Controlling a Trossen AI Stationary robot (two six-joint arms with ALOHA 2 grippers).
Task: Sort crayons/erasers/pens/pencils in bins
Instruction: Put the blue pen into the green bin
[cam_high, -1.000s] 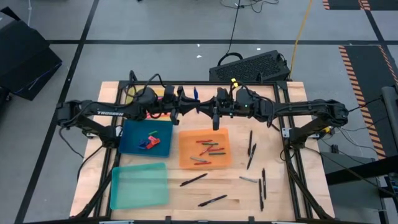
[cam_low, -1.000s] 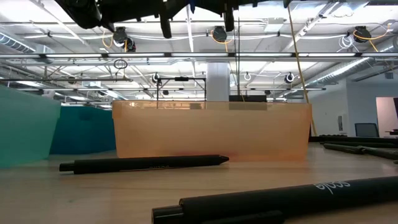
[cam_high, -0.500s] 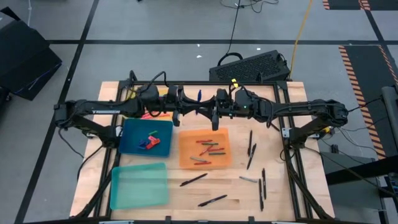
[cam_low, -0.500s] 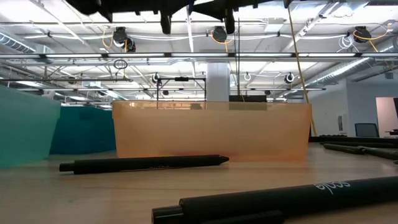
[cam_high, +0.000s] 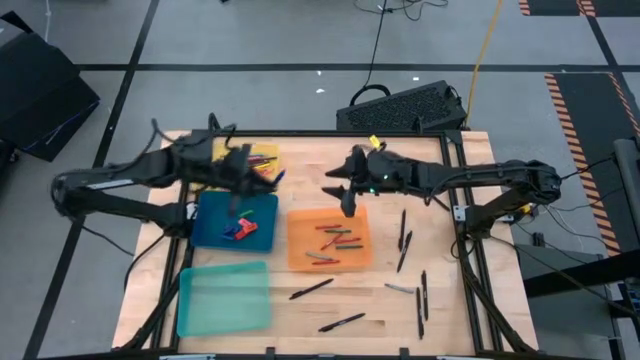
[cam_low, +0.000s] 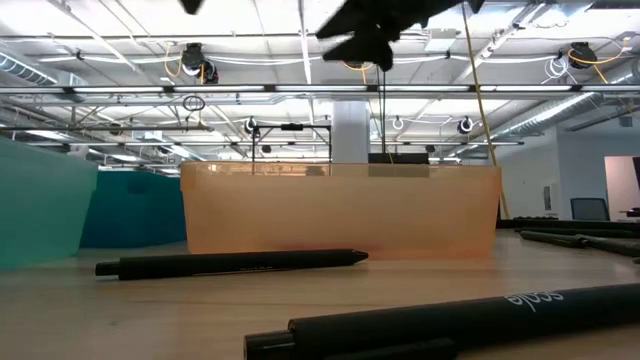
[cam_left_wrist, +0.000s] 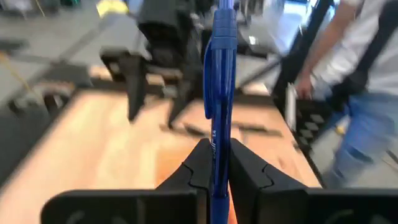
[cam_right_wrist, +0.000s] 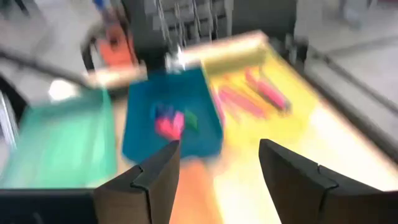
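The left end effector (cam_high: 268, 178) has swung away from the right one toward the yellow bin (cam_high: 262, 157), clamping a blue pen (cam_left_wrist: 219, 93). The right end effector (cam_high: 343, 196), half open, now hangs over the orange bin (cam_high: 296, 262).

An industrial lab: exposed ceiling pipes (cam_low: 300, 90), grey floor with hazard-striped tape (cam_high: 585, 110).

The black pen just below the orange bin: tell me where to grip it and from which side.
Grip the pen at mid-barrel, coming straight down from above. It lies flat on bare table, slanted, clear of the orange bin, so set the fingers across its length.
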